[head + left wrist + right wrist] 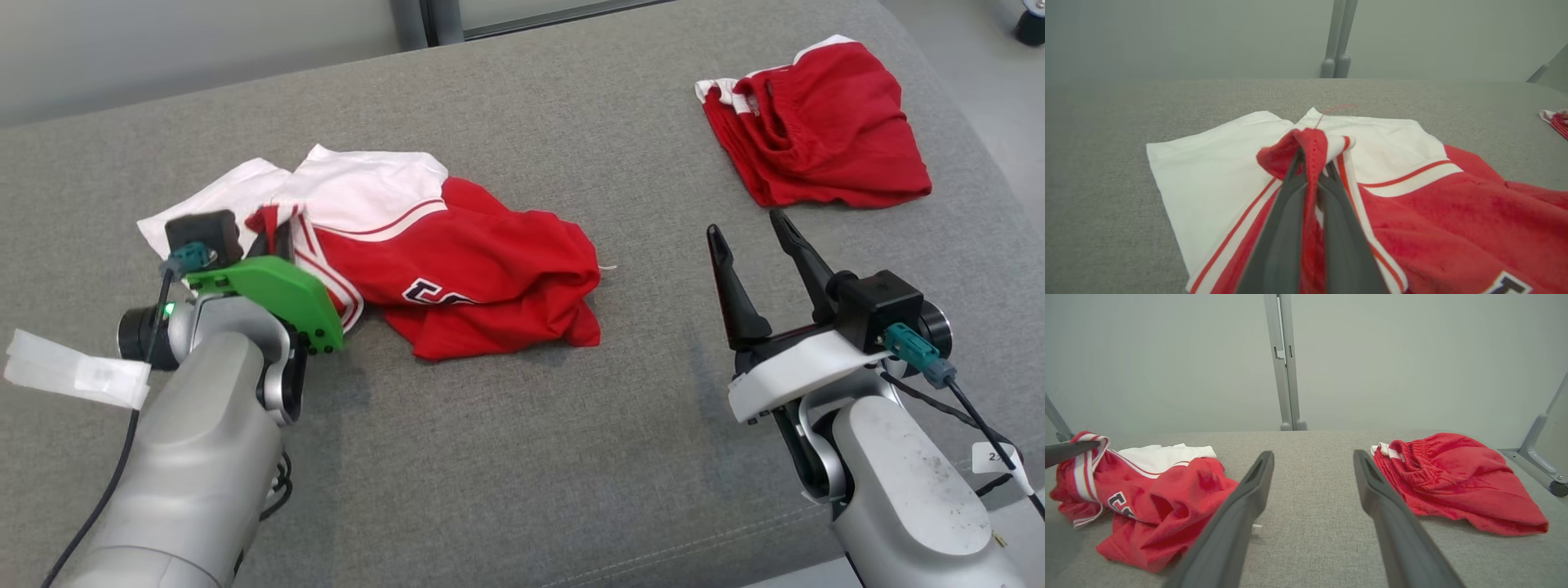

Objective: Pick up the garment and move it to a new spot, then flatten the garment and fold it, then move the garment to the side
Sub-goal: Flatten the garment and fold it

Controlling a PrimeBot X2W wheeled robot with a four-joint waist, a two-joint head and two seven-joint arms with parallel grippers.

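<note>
left arm [204, 425]: silver-grey shell, green wrist plate [277, 294], black camera block [204, 233], teal plug [189, 257], black cable [114, 482], white tape tag [73, 371] | right arm [906, 482]: scuffed grey shell, white wrist plate [796, 371], black camera housing [878, 306], teal connector [906, 343] | right gripper [744, 222]: 2 long dark tapered fingers

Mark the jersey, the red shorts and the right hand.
jersey [490, 253], head view, red body above the lettering.
red shorts [824, 139], head view, middle of the red fabric.
right hand [744, 224], head view, midway between its open fingertips.
</note>
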